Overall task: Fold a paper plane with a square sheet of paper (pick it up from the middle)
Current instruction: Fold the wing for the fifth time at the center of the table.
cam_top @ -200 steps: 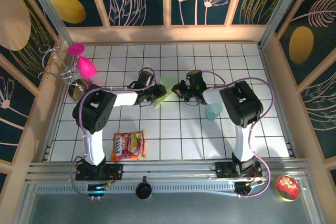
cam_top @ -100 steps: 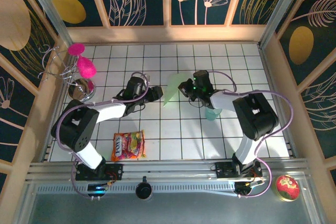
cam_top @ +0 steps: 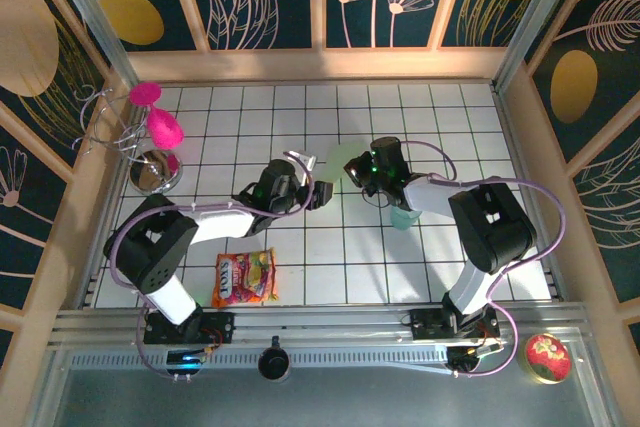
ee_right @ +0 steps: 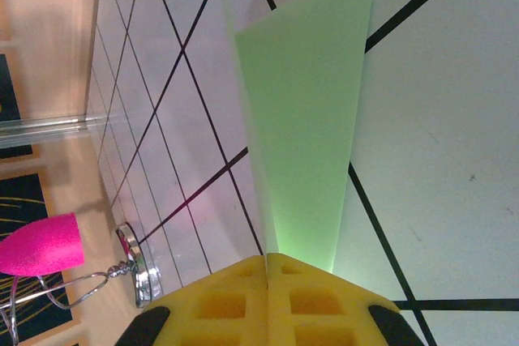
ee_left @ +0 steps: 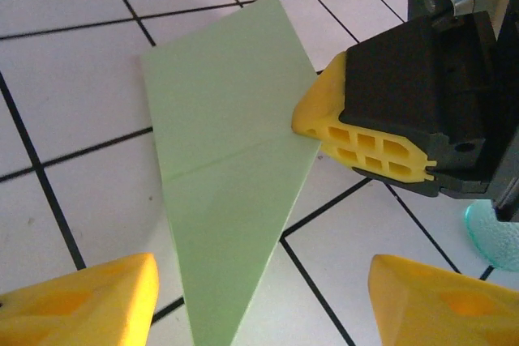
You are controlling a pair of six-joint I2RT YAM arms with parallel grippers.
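Observation:
The paper plane (ee_left: 227,168) is a pale mint-green pointed dart with a crease across it, held just above the white tiles. My right gripper (ee_right: 268,258) is shut on its wide end (ee_right: 308,119), with the yellow fingers pressed together. In the left wrist view those right fingers (ee_left: 324,115) pinch the paper's side edge. My left gripper (ee_left: 263,281) is open, its yellow fingers (ee_left: 89,301) well apart. The dart's tip lies between them, nearer the left finger and touching neither. From above, the left gripper (cam_top: 318,193) and the right gripper (cam_top: 358,169) face each other mid-table.
A translucent teal cup (cam_top: 405,215) stands just beside the right arm, and its rim (ee_left: 495,237) also shows in the left wrist view. A snack packet (cam_top: 245,277) lies front left. A metal stand (cam_top: 150,172) with pink pieces (cam_top: 165,127) is at far left.
My left gripper has opened, let go of the paper and shifted slightly right and nearer. The right gripper keeps its grip, and the paper still shows a broad face from above.

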